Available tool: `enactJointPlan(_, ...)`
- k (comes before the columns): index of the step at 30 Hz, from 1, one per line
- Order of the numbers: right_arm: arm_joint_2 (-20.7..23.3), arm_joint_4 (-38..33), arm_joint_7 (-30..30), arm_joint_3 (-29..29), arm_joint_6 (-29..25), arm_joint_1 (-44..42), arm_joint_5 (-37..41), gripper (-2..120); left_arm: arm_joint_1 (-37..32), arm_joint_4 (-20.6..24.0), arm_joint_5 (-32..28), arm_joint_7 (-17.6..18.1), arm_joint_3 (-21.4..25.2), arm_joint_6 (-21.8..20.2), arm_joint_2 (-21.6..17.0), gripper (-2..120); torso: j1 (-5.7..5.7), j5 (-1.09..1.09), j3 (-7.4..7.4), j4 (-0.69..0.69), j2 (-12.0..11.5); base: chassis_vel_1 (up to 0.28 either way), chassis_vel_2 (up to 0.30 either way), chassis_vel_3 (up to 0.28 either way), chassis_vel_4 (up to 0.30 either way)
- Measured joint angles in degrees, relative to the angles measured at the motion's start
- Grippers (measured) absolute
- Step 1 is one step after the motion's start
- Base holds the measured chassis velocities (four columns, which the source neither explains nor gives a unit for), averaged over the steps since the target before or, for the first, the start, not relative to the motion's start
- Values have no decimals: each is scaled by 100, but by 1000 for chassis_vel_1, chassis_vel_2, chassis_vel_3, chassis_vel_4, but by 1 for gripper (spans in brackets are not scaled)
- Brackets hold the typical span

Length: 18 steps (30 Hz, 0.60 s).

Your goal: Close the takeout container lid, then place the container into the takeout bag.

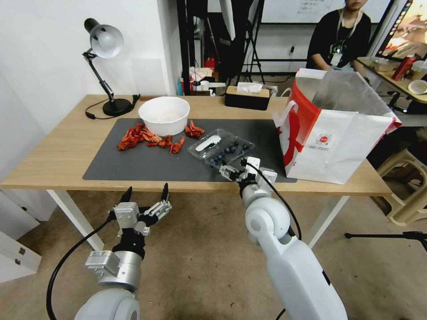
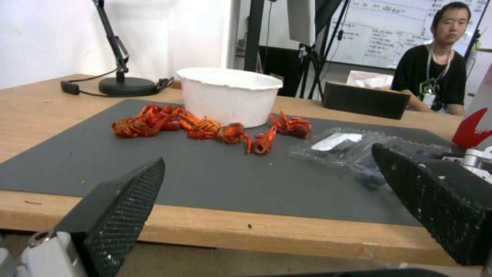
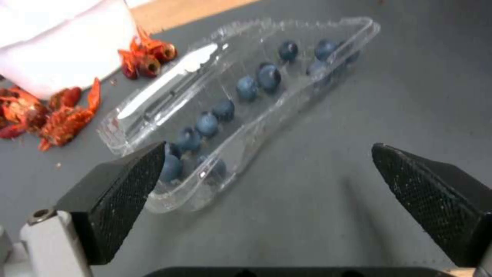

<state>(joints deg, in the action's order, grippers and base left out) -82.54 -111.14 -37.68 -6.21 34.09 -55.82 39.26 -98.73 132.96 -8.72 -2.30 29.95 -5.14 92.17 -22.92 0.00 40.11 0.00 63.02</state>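
Takeout container (image 1: 221,148) lay open flat on the dark mat (image 1: 147,164), lid (image 1: 205,145) w/ white label folded out toward the white bowl (image 1: 164,115), blueberry half on the side facing the takeout bag (image 1: 331,133). Lid not yet closed. Right hand (image 1: 235,171) sat at the container's near edge, just beside it, not touching as far as visible, fingers spread wide, prob. lined up to get under the lid and flip it. Left hand (image 1: 146,194) hung off the counter (image 1: 58,151) edge, well apart from the container, also wide, idle. Bag stood upright beside the container w/ mouth open, ready for the drop-in. Crayfish (image 1: 151,138) lay between bowl and container.
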Motion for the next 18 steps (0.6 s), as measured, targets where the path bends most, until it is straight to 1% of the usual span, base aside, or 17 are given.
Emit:
enactJointPlan(6, -32, 110, -290, -3, 271, 171, 294, 100, 15, -39, 5, 7, -2, 25, -2, 100, 0, 0, 0, 0, 0, 0, 0, 0, 0)
enactJointPlan(10, -54, 154, -362, 7, 304, 221, 363, 100, 21, -59, 5, 11, -1, 33, -2, 100, 0, 0, 0, 0, 0, 0, 0, 0, 0)
enactJointPlan(18, -62, 154, -519, -26, 580, 244, 523, 100, 44, -123, 2, 30, 1, 70, -3, 100, 0, 1, 0, 0, 0, 0, 0, 0, 0)
